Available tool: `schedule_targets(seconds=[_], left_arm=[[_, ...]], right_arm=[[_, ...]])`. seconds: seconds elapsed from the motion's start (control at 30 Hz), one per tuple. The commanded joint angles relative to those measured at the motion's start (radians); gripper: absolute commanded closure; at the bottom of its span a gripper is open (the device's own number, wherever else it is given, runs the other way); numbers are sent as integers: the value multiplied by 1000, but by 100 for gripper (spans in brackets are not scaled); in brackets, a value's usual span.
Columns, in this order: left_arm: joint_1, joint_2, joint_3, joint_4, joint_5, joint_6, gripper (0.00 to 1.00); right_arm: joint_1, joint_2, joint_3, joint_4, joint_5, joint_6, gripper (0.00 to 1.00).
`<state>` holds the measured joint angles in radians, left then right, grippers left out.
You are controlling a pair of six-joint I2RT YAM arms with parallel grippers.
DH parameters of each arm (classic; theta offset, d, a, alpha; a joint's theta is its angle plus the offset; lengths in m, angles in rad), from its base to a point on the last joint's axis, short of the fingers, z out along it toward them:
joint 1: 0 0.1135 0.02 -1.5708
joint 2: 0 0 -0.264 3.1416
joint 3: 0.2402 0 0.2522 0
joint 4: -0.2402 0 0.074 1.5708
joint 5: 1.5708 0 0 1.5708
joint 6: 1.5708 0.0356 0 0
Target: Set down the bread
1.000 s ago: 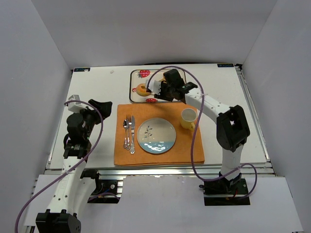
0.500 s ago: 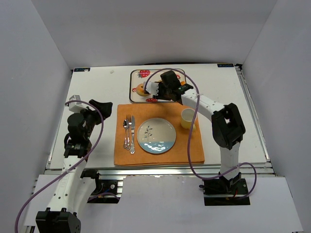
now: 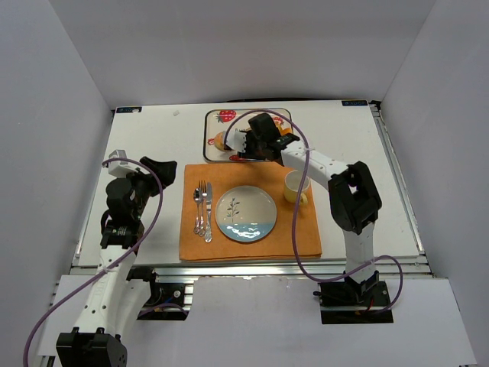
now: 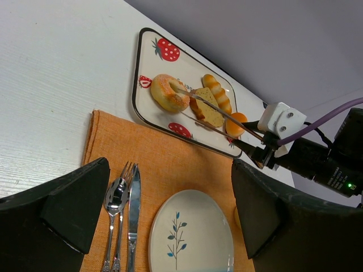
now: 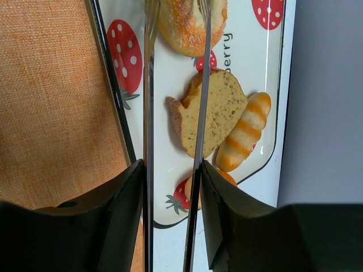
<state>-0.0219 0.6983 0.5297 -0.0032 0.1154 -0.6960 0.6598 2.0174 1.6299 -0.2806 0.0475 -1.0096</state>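
The bread point(image 4: 169, 92), a golden-tan ring with pale sugared top, lies flat on the strawberry tray's point(image 4: 148, 61) left end, by the counter's point(image 3: 153, 138) far edge.

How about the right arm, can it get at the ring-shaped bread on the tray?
Probably yes: the tongs in the right gripper reach to the bread on the tray, and nothing lies between.

**Right arm reaches out, left folded**

On my remote feed, the right arm point(image 3: 325, 164) stretches toward 11 o'clock, right gripper point(image 5: 172, 170) pinched on metal tongs point(image 5: 148, 85). The left arm point(image 3: 114, 222) sits folded at 8 o'clock, left gripper point(image 3: 157, 170) spread wide, aimed toward 2 o'clock.
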Motion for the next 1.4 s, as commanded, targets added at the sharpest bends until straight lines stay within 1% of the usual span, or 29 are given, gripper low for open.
schedule_targets(seconds=[0.0,0.27,0.7,1.07,1.37], left_arm=[[-3,-11,-11,-4,-8,10,3],[-3,-13,-7,-4,-10,12,3],[-3,-14,1,-3,-8,7,3],[-3,-13,9,-6,-6,9,3],[-3,-26,6,-20,-11,10,3]], right_arm=[[8,17,57,50,20,2,52],[9,49,80,49,31,16,52],[9,58,113,1,12,108,51],[9,75,117,0,49,164,50],[4,112,157,-63,43,207,50]])
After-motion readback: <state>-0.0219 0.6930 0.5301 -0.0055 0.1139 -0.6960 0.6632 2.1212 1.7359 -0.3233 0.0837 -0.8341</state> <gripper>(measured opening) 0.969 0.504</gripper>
